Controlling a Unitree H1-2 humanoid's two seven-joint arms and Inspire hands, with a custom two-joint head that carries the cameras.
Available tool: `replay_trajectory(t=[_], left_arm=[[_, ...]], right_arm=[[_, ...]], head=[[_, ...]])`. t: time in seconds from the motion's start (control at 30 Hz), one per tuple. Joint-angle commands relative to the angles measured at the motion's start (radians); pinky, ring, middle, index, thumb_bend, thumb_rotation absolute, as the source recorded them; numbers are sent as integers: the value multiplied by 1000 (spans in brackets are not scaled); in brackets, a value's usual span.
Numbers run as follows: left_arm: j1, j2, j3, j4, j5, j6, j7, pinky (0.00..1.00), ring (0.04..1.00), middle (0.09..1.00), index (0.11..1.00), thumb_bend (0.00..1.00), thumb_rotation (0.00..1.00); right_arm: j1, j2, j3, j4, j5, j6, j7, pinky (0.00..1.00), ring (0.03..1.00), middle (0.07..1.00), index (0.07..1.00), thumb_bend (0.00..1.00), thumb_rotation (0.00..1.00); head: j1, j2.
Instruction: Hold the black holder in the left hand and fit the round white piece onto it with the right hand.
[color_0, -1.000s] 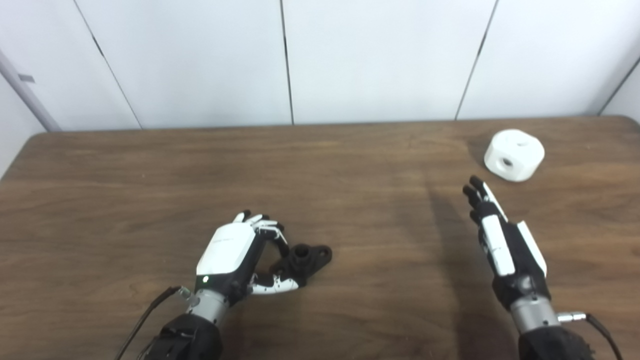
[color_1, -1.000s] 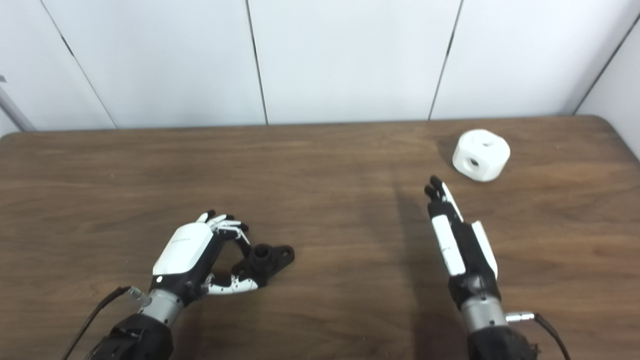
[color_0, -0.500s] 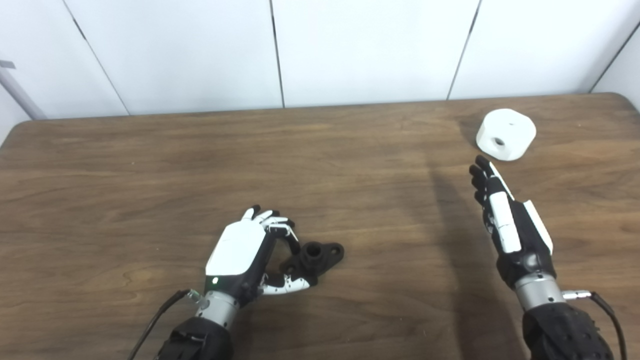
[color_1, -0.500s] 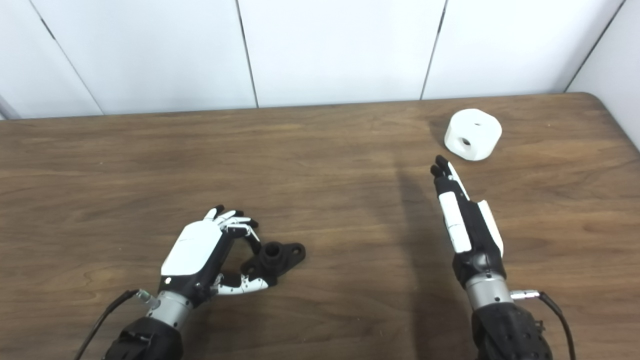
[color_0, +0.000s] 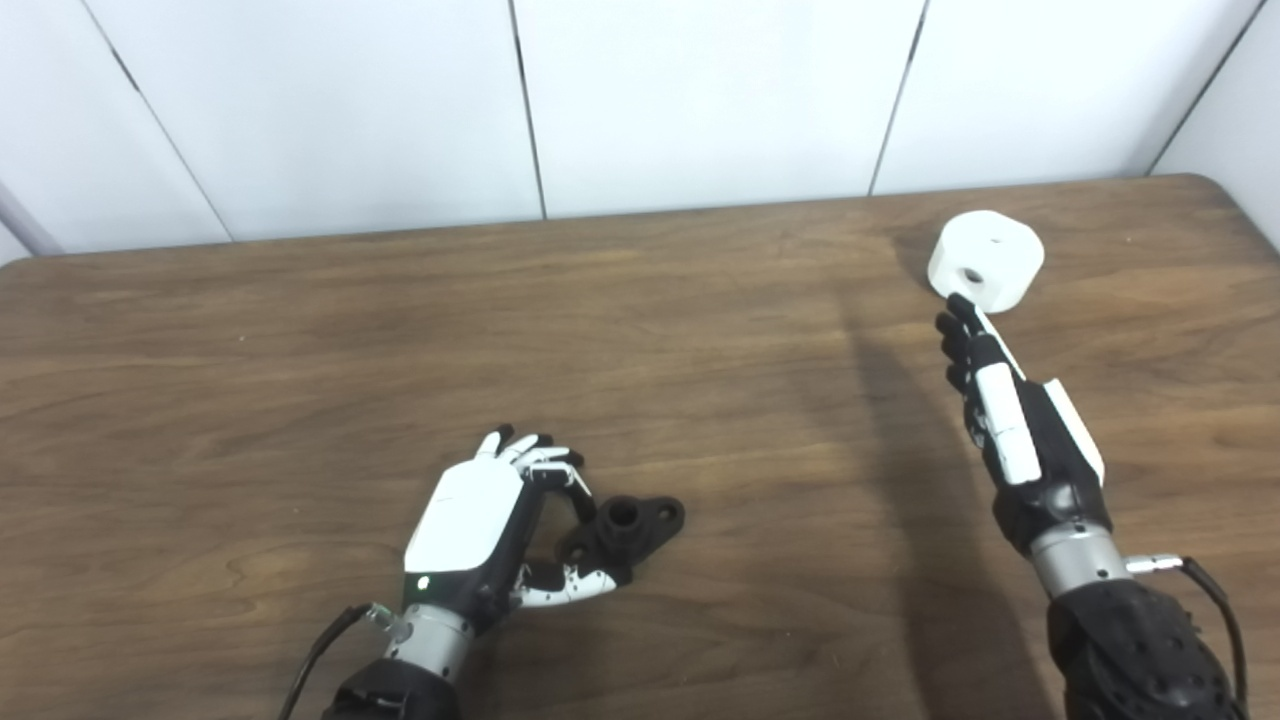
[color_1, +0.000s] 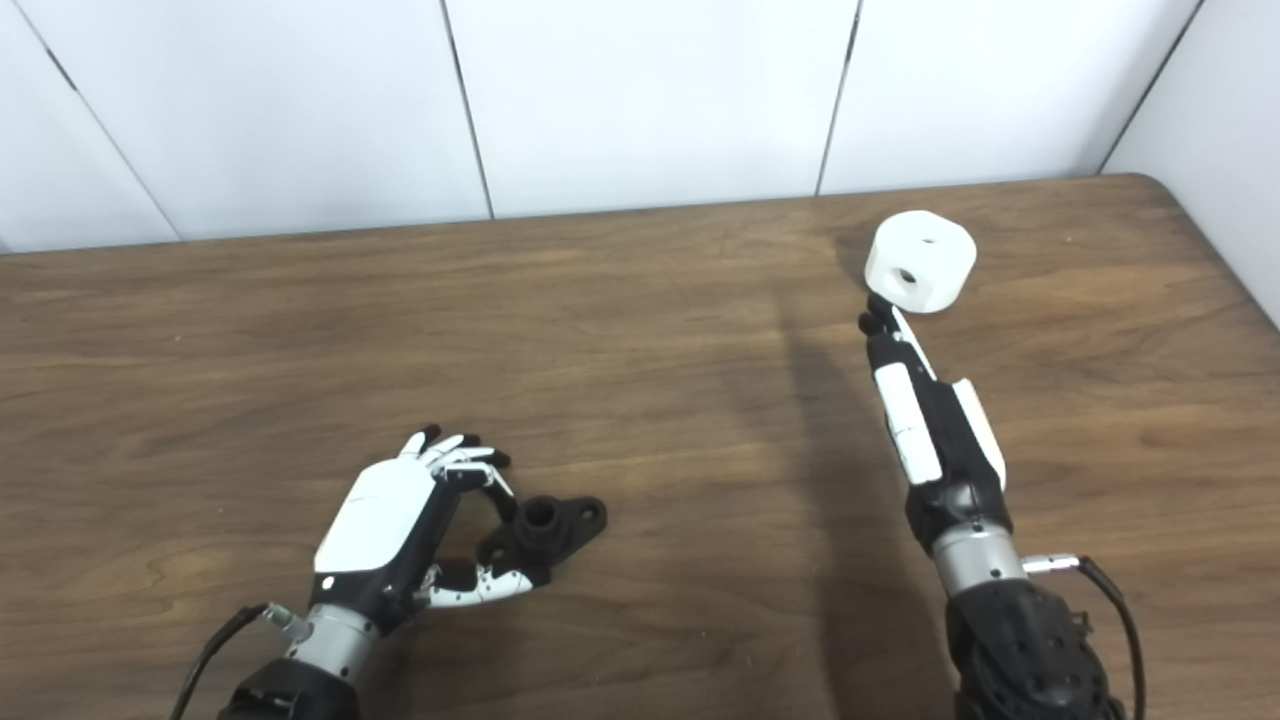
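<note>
The black holder (color_0: 632, 525) lies flat on the wooden table, its short post upright. My left hand (color_0: 480, 520) is cupped round its left end, with curled fingers (color_0: 560, 475) behind and the thumb (color_0: 570, 588) in front. They grip it, and the holder rests on the table. The round white piece (color_0: 986, 260), with a hole in its side, sits at the far right. My right hand (color_0: 1005, 420) is open and stretched flat towards it, edge up. Its fingertips (color_1: 872, 318) reach the piece's near side; whether they touch it is unclear.
The table (color_0: 300, 350) ends in a rounded far right corner (color_1: 1160, 185), close behind the white piece. White wall panels stand right behind the far edge. Cables trail from both wrists at the bottom of the picture.
The camera has shifted, so the whole picture has moved. My right hand has reached forward and closed the gap to the white piece. The left hand stays cupped at the holder.
</note>
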Motion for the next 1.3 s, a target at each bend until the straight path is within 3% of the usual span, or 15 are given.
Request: replay_trajectory(t=[0.0, 0.03, 0.17, 0.4, 0.73, 0.87, 1.13, 1.27], left_arm=[[2, 4, 5, -2, -7, -32, 9, 1000, 893, 782, 485, 521, 46], [3, 8, 10, 4, -14, -40, 15, 1000, 893, 782, 485, 521, 45], [2, 20, 30, 17, -24, -63, 24, 1000, 886, 779, 485, 521, 45], [0, 35, 61, 39, -27, -97, 31, 999, 856, 761, 485, 521, 45], [10, 30, 89, 65, -36, -143, 51, 940, 829, 739, 484, 520, 43], [12, 26, 89, 59, -28, -134, 32, 938, 827, 744, 484, 520, 42], [20, 15, 88, 65, -15, -129, 33, 933, 829, 748, 484, 520, 42], [26, 12, 85, 76, -9, -137, 47, 929, 829, 747, 484, 520, 43]], right_arm=[[-33, -2, -9, -35, -15, -6, -16, 1000, 977, 955, 950, 650, 1000], [-39, 0, -8, -34, -27, -3, -20, 1000, 978, 954, 947, 650, 999], [-66, 4, -6, -32, -64, 2, -28, 1000, 997, 975, 943, 659, 968], [-130, 12, -7, -26, -157, 3, -47, 1000, 997, 985, 955, 575, 899], [-223, -22, -32, 26, -326, 3, -62, 915, 936, 933, 895, 593, 750], [-269, -54, -44, 62, -406, 2, -64, 908, 928, 916, 852, 670, 620], [-356, -111, -78, 145, -536, 4, 14, 926, 951, 958, 821, 817, 485], [-397, -166, -68, 208, -566, 3, 32, 912, 976, 977, 804, 855, 417]], head=[[-41, -5], [-92, -21], [-175, -54], [-255, -95], [-263, -136], [-257, -150], [-240, -177], [-228, -195]])
